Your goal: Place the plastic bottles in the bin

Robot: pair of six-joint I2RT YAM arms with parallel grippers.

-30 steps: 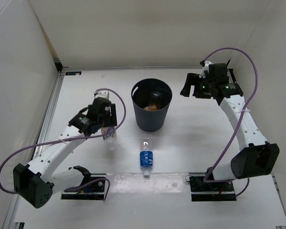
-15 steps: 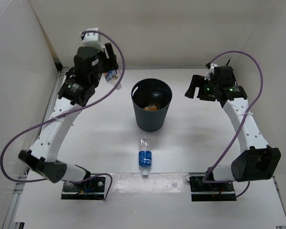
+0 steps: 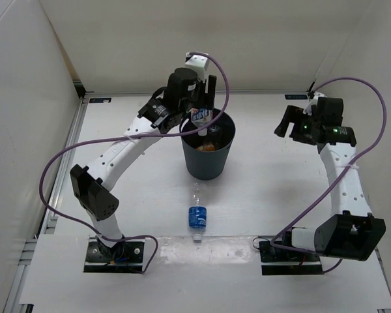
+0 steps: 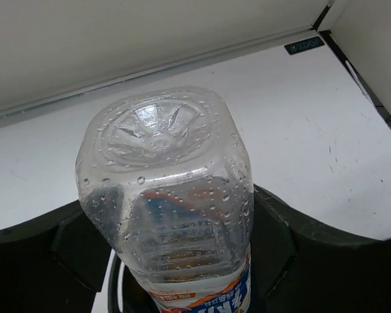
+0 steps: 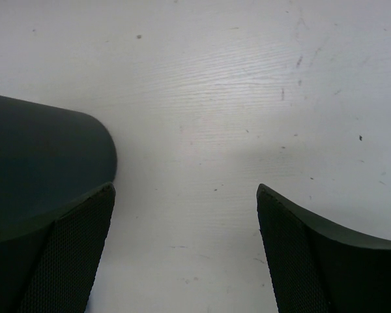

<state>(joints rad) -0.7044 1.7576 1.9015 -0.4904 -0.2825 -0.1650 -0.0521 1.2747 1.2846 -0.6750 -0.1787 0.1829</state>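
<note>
— Jaws on the left gripper (image 3: 205, 111): what do they have?
— They are closed on the clear bottle with the white-blue label (image 4: 166, 195). One finger sits on each side of it, near the label, and its ribbed base points toward the wrist camera.
— What lies closest to the arm bases?
— The blue-label bottle (image 3: 197, 216) lies on its side on the surface (image 3: 274, 189). It is just in front of the bin (image 3: 208, 166), not touching it.
— Inside the bin?
— An orange bottle (image 3: 208, 147) lies at the bottom; beyond that I cannot tell.
— Where is the held bottle?
— Above the bin's far-left rim, at the edge of the opening.
— And the right gripper (image 3: 288, 124)?
— It is off to the right, well apart from the bin. Its jaws stand wide, and white surface shows between them in the wrist view.
</note>
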